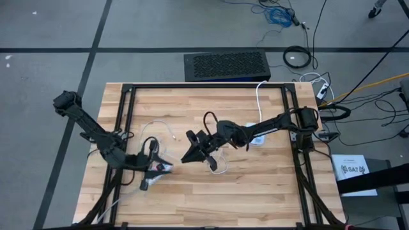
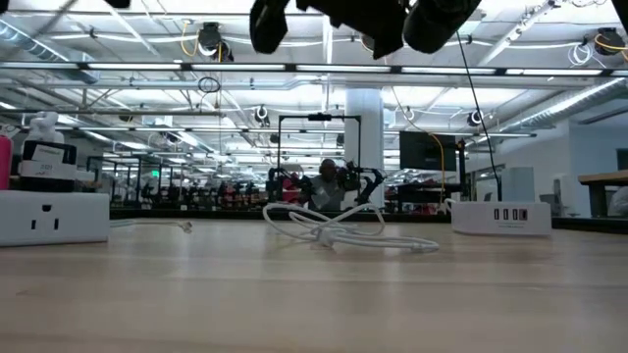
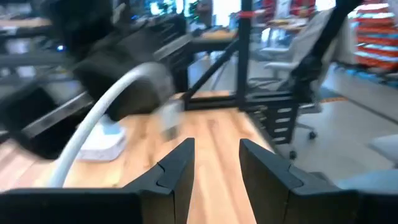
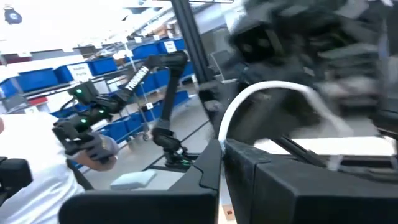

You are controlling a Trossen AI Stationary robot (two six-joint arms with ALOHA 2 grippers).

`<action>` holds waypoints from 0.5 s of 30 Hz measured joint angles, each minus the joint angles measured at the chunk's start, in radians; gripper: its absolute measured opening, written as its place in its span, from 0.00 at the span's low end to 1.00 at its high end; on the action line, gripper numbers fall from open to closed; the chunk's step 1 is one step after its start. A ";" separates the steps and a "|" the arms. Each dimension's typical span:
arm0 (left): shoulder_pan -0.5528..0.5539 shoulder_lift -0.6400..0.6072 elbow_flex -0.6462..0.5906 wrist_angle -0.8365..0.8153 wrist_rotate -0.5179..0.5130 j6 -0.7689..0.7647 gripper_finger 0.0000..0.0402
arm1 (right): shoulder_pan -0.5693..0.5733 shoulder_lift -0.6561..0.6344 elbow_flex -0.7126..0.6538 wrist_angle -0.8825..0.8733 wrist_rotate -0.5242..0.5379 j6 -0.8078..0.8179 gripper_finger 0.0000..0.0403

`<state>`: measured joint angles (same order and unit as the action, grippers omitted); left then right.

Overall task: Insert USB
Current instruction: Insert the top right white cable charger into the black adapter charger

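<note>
1. Your left jaws (image 3: pixel 214 168) stand apart and empty; your right jaws (image 1: pixel 189 155) are pressed together.
2. The white USB cable (image 2: pixel 334 230) lies looped mid-bench (image 1: pixel 255 191), between the two arms.
3. The white USB hub (image 2: pixel 500 217) sits near the right arm.
</note>
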<state>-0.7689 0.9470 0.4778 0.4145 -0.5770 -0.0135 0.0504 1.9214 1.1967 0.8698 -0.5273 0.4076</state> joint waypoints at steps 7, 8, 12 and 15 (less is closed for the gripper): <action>0.080 0.027 0.000 0.105 0.067 0.056 0.33 | 0.044 0.000 0.043 -0.066 0.035 -0.031 0.00; 0.086 0.029 0.000 0.141 0.089 0.079 0.33 | 0.045 0.001 0.044 -0.074 0.035 -0.033 0.00; 0.115 0.032 0.001 0.189 0.129 0.098 0.33 | 0.051 0.001 0.044 -0.085 0.052 -0.034 0.00; 0.145 0.044 0.001 0.183 0.137 0.067 0.33 | 0.051 0.001 0.044 -0.089 0.054 -0.036 0.00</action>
<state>-0.6240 0.9906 0.4786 0.5973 -0.4397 0.0533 0.1013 1.9224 1.2407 0.7812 -0.4731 0.3719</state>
